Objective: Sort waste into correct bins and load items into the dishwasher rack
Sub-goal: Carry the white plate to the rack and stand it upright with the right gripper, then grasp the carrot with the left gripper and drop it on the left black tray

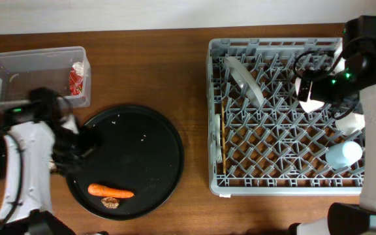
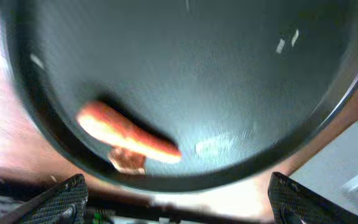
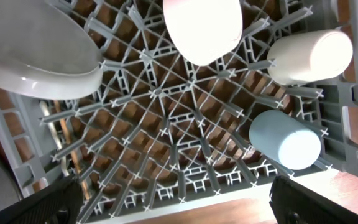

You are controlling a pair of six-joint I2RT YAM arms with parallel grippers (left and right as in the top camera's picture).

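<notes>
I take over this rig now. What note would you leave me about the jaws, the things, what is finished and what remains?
Left gripper: jaws open, empty, above the round black tray, near the carrot and brown morsel.
Right gripper: jaws open, empty, over the rack.
Done: wrapper in the clear tub; plate, bowl, white cup and blue cup in the rack; chopsticks and fork seem to lie along its left side.
Left: carrot and morsel must go to a bin.
</notes>
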